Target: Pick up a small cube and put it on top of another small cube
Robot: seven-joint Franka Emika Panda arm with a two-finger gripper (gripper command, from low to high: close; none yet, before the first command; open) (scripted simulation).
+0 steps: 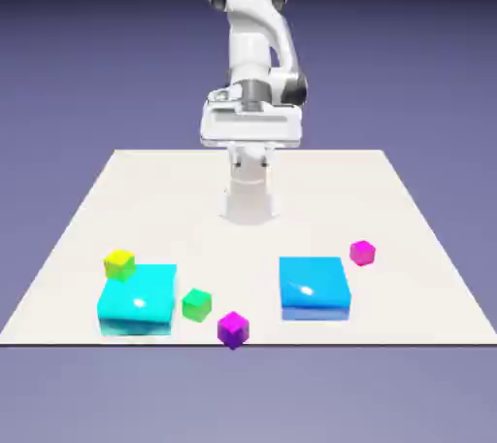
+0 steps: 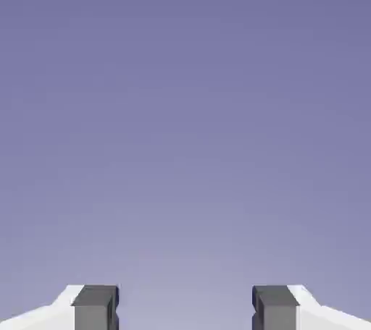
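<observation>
The small green cube [image 1: 197, 304] sits on the table near the front, just to the exterior view's right of the flat cyan block [image 1: 137, 301]. A small purple cube [image 1: 233, 329] lies close by at the front edge. My gripper [image 1: 250, 128] hangs high above the table's far side, by the robot's base and far from all the cubes. In the hand view the gripper [image 2: 185, 308] is open, with both grey fingertips [image 2: 95, 307] wide apart and only the blue-violet backdrop between them. No cube shows in that view.
A small yellow cube [image 1: 119, 263] rests at the cyan block's far left corner. A flat blue block [image 1: 314, 288] lies toward the exterior view's right, with a small magenta cube [image 1: 362, 253] just beyond it. The white table [image 1: 146, 188] ends shortly in front of the cubes.
</observation>
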